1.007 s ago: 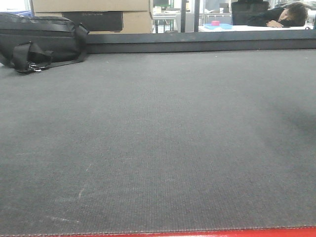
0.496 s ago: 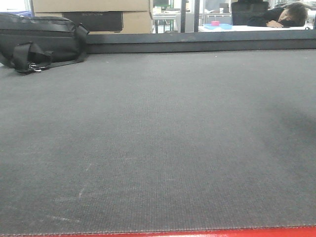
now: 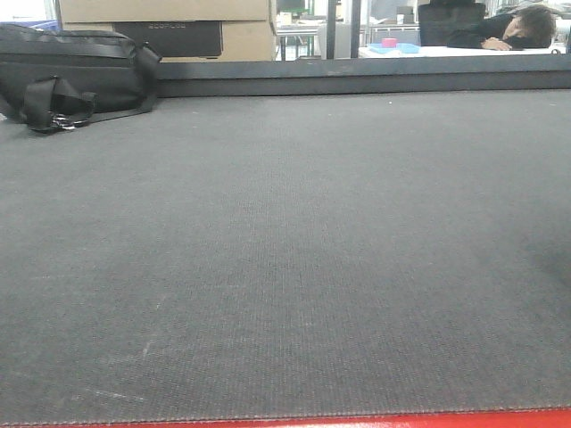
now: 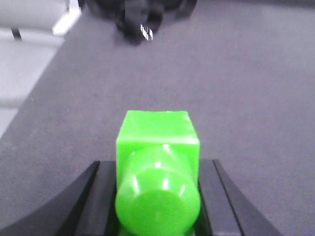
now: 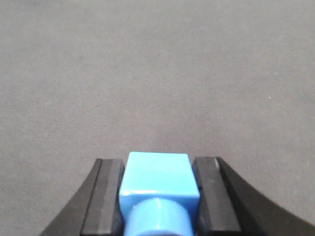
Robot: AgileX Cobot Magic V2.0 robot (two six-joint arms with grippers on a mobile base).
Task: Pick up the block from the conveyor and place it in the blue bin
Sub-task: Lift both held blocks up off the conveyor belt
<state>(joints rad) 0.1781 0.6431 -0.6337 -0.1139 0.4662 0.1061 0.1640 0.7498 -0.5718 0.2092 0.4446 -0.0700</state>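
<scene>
**Both Grippers Closed on Blocks Above the Conveyor**

In the left wrist view, a green block [image 4: 157,135] is seen clamped in the left gripper [image 4: 157,167]. Its black fingers [image 4: 106,196] are pressed against the block's two sides, so the jaws are parted only by the block's width. A cube-shaped end is pointed away from the camera and a rounded green stub towards it. The block is held above the conveyor [image 4: 236,88], whose dark grey woven belt fills the view beneath. A black bag [image 4: 142,19] is shown blurred at the belt's far end, and a pale surface is seen past the belt's left edge.

In the front view, the black bag [image 3: 76,76] is found lying at the far left corner of the belt, with cardboard boxes [image 3: 245,36] stacked behind it. A red edge strip [image 3: 357,419] is seen along the belt's near edge. Further right, beyond the belt, a blue tray [image 3: 397,47] is set on a white table, and a person [image 3: 517,27] is slumped at the far right.

In the right wrist view, a blue block [image 5: 158,179] is gripped in the right gripper [image 5: 158,162], the pads closed against both of its sides. It is likewise held over the belt.
</scene>
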